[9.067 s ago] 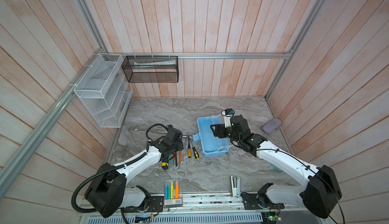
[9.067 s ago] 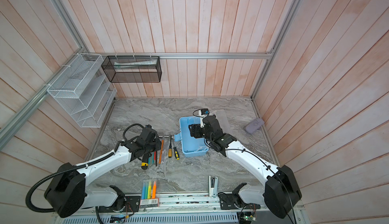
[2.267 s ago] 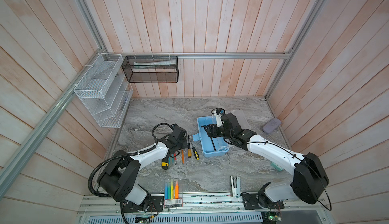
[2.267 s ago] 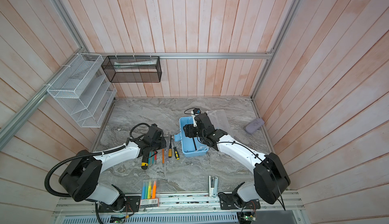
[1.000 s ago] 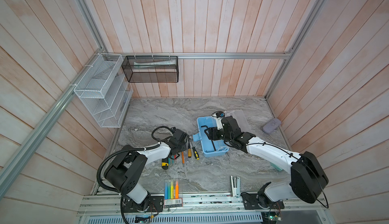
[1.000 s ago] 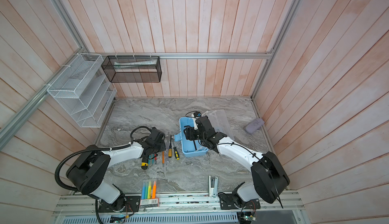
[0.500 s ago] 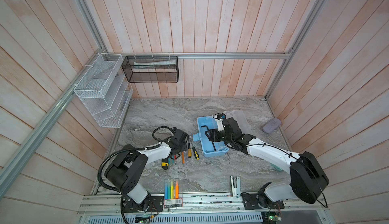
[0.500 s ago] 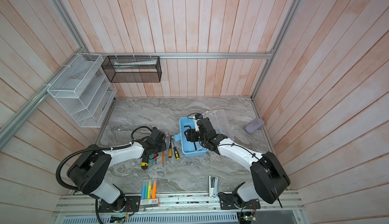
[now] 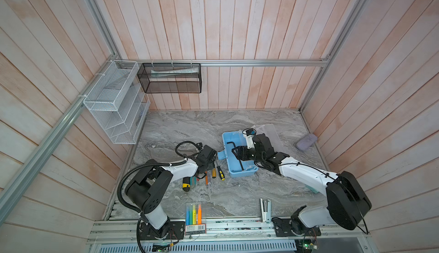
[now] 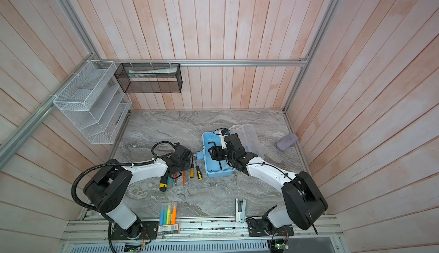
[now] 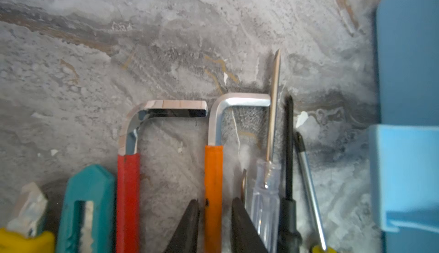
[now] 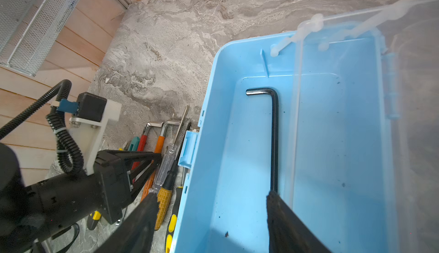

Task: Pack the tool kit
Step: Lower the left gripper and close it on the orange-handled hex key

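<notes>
Blue box (image 9: 241, 174) sits open centre-right in both top views, with a black hex key (image 12: 274, 140) lying inside. We see the right gripper (image 12: 211, 204) spread wide and empty just above it. At the bottom middle of the left wrist view, the left gripper (image 11: 215, 204) straddles the orange hex key (image 11: 213, 168), jaws narrowly apart, not quite clamped.

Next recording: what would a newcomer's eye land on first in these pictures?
The open light blue box sits right of centre on the marble table, with a single black hex key lying inside and the right pincer spread wide above it. Just left of the box, the left pincer straddles an orange-sleeved hex key in a tidy row of tools.
</notes>
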Motion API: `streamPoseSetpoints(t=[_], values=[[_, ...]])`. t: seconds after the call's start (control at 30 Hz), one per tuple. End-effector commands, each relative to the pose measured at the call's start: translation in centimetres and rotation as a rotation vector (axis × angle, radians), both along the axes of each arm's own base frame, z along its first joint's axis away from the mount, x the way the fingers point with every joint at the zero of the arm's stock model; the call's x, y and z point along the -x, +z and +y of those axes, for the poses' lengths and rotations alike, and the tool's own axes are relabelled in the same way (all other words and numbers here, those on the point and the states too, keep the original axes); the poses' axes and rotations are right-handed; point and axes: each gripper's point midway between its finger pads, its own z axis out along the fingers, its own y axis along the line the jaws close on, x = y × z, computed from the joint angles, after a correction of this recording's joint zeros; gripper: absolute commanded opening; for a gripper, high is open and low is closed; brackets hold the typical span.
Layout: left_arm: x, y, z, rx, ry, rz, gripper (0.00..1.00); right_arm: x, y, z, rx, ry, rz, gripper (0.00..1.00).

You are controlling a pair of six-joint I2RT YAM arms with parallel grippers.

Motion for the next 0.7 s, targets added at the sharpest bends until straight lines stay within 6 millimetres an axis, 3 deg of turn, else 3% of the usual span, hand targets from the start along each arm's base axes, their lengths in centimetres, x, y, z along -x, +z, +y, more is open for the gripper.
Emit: streamPoseSetpoints(t=[0.0,0.33,0.67], values=[[1.0,-1.8,1.0,-0.084,0.025,0.061,0.27,0.1,0.0,-0.1,-0.026,0.002,0.002,0.71],[1.1,-2.2,2.5,-0.206,0.063,0.086,0.22,0.0,-0.3,-0.7,-0.046,-0.008,0.011,0.71],[1.3,-3.3,2.2,-0.187,0.046,0.113,0.10,-0.1,-0.7,-0.4,-0.058,0.005,0.032,0.71]])
